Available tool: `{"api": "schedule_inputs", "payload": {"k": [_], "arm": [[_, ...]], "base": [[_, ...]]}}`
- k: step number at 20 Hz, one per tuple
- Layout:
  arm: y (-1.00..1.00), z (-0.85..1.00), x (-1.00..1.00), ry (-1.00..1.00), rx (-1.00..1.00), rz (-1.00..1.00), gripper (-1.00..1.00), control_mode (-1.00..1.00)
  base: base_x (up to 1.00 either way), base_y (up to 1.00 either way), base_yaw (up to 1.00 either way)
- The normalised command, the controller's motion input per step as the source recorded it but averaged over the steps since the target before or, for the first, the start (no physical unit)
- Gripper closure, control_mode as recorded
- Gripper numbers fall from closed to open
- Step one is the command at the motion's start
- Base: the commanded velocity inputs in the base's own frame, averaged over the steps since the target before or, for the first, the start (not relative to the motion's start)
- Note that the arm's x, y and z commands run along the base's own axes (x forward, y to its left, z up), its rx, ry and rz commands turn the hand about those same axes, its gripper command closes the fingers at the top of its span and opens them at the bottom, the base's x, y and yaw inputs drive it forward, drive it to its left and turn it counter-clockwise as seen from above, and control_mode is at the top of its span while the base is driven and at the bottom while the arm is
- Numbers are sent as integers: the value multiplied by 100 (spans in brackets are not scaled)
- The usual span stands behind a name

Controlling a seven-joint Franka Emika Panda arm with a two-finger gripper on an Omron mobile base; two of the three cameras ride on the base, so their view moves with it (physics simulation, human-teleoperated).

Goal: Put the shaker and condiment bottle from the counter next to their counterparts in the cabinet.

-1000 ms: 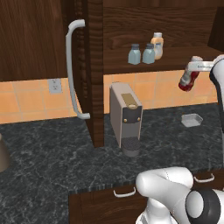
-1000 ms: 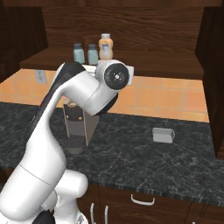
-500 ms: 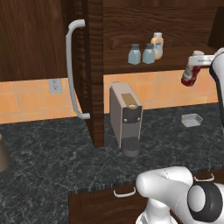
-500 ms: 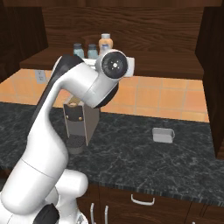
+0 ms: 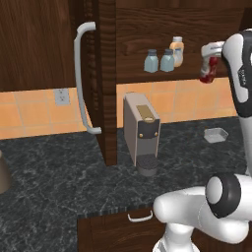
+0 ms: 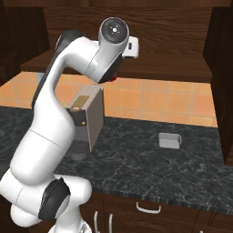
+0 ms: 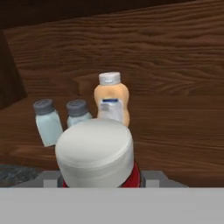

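My claw (image 5: pixel 210 66) grips the red condiment bottle (image 5: pixel 207 72) by its body, level with the cabinet shelf (image 5: pixel 197 78); two shakers (image 7: pixel 48 121) and the tan-orange bottle (image 7: pixel 112 103) stand ahead. It's probably light, rigid, smooth plastic, so I'd hold firmly.

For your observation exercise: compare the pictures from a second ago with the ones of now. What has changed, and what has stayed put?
The gripper, still shut on the red condiment bottle, has carried it higher and leftward toward the cabinet shelf. The two shakers, the tan-orange bottle and the coffee machine have not moved.
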Motion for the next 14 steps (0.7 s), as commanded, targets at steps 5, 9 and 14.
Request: {"api": "schedule_inputs", "payload": {"k": [5,9,14], "arm": [[-10,0,41,0,0,0,100,-100],[-8,-1,26,0,0,4,100,-100],[-8,-2,27,0,0,10,100,-100]], "base": [[0,0,0],[0,0,0],[0,0,0]]}}
